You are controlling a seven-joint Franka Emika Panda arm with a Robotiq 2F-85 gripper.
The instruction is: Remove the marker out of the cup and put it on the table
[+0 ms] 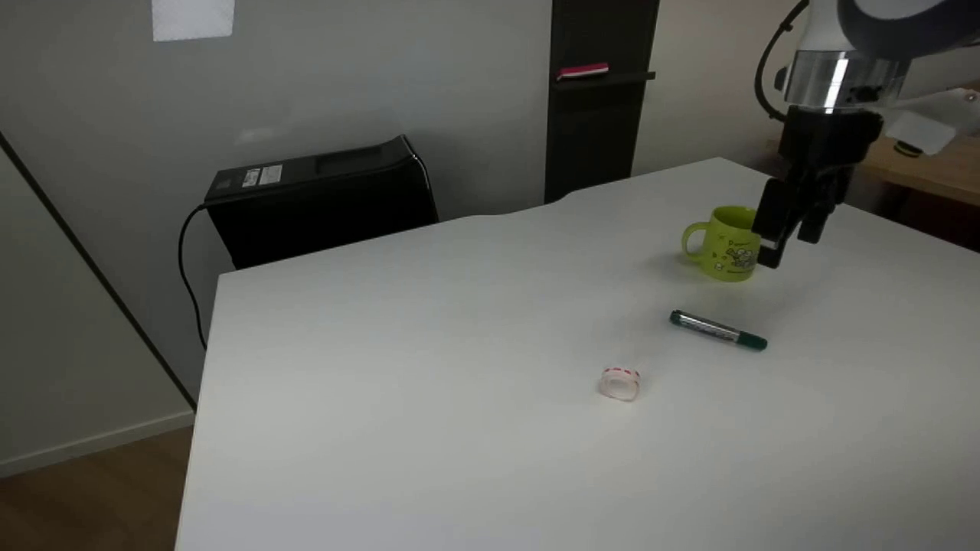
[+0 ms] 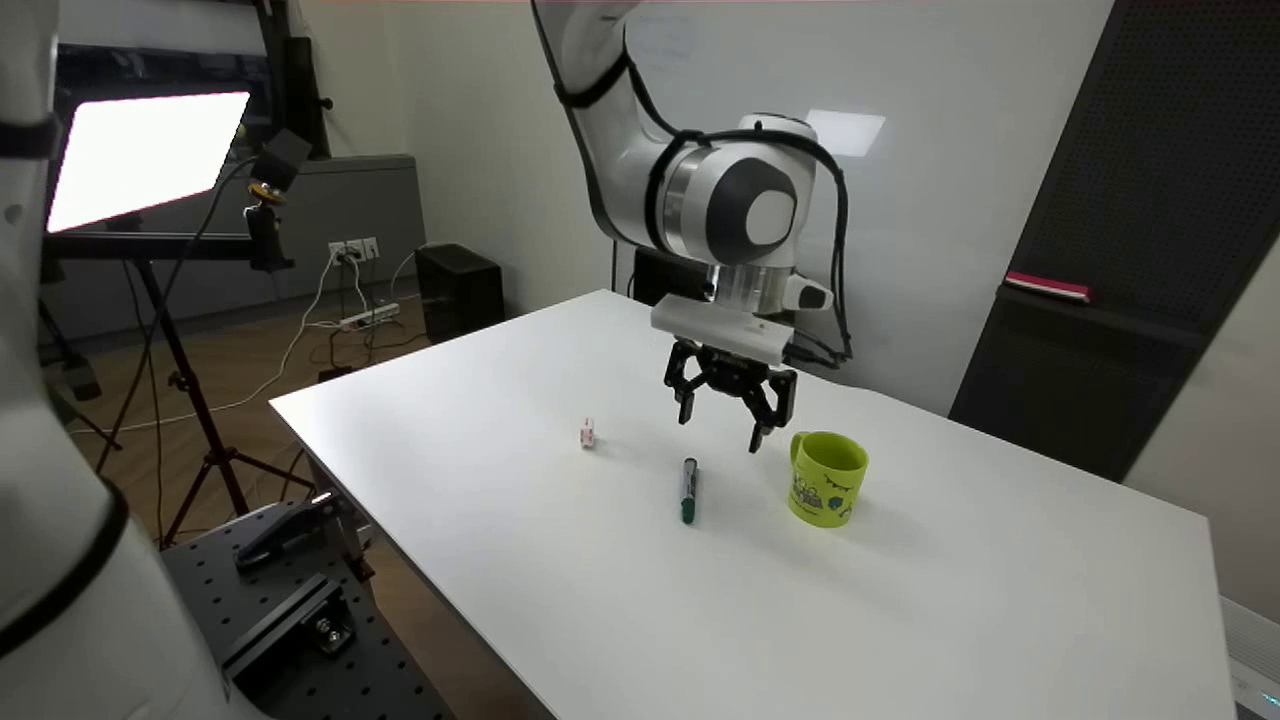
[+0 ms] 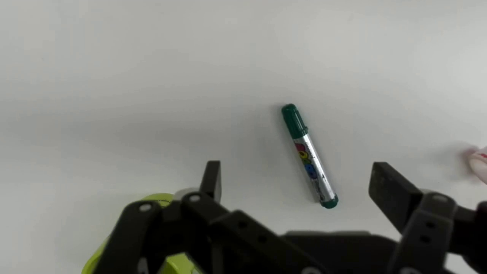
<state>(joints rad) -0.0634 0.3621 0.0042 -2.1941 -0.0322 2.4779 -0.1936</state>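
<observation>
White counter (image 2: 960,600): a flat, plain top across the middle and lower right of both exterior views, and the pale ground of the wrist view.
Green-capped marker (image 3: 310,156): lying flat on the counter, apart from the lime-green mug (image 2: 826,495); right of centre in the wrist view, slanted, cap toward the top, silver barrel with coloured print below.
Gripper (image 2: 721,428): spread wide above the counter, fingers well apart; in the wrist view the marker shows between them.
Mug: upright, handle at its side, small drawings on its wall; right of centre in both exterior views, partly covered by the gripper at the lower left of the wrist view.
Clear ring with red marks (image 1: 619,384): on the counter near the marker; cut off at the right edge of the wrist view.
Black case (image 1: 329,214): behind the counter, upper left of an exterior view.
Light panel (image 2: 150,155): glowing, upper left of an exterior view.
</observation>
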